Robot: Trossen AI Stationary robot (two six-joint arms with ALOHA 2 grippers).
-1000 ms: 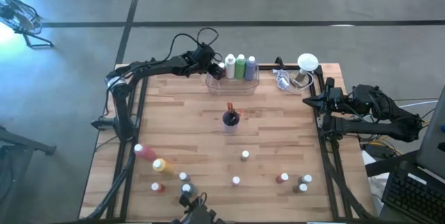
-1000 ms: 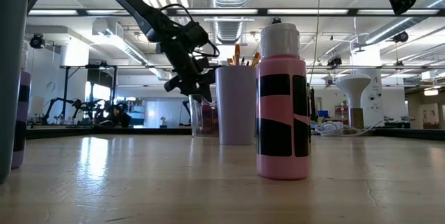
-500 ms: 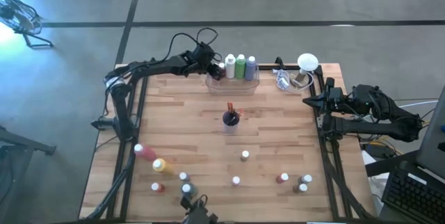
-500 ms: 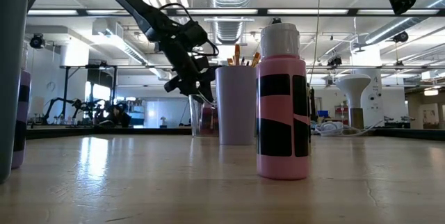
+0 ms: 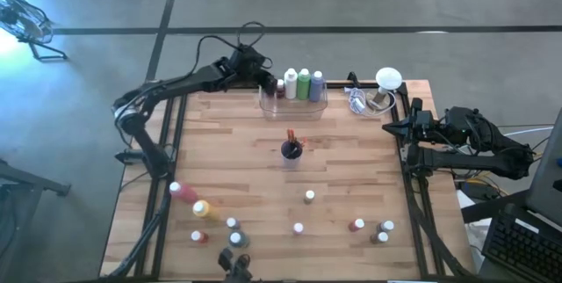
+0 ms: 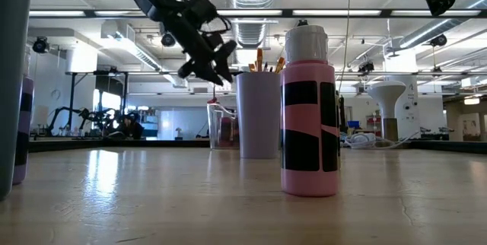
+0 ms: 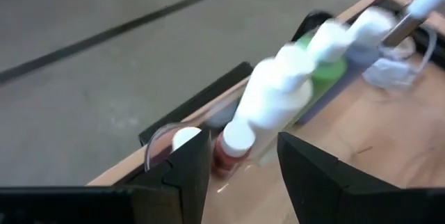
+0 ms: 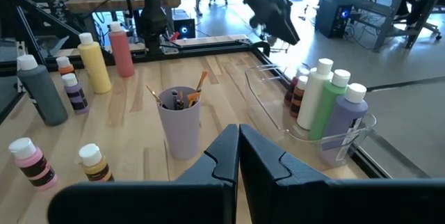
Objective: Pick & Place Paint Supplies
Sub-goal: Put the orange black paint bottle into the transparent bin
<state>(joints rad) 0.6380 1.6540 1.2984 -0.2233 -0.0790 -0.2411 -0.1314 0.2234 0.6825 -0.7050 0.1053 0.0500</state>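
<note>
Your small red bottle (image 7: 227, 156) with its white cap sits in the clear bin (image 5: 292, 104) at the table's far edge, beside three tall bottles (image 5: 303, 83). Left gripper (image 5: 265, 79) hangs just above, fingers apart, empty. Right gripper (image 5: 392, 129) is clenched, parked on its side.

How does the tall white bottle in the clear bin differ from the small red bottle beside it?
The tall white bottle stands well above the clear bin's wall; the small red bottle reaches only about halfway up it. The white bottle's body is white and slim with a narrowing neck; the red one is squat with a dark red body. The red bottle sits nearer the raised left gripper, whose fingers are open and empty. Both stand upright, have white caps, and share the bin.
</note>
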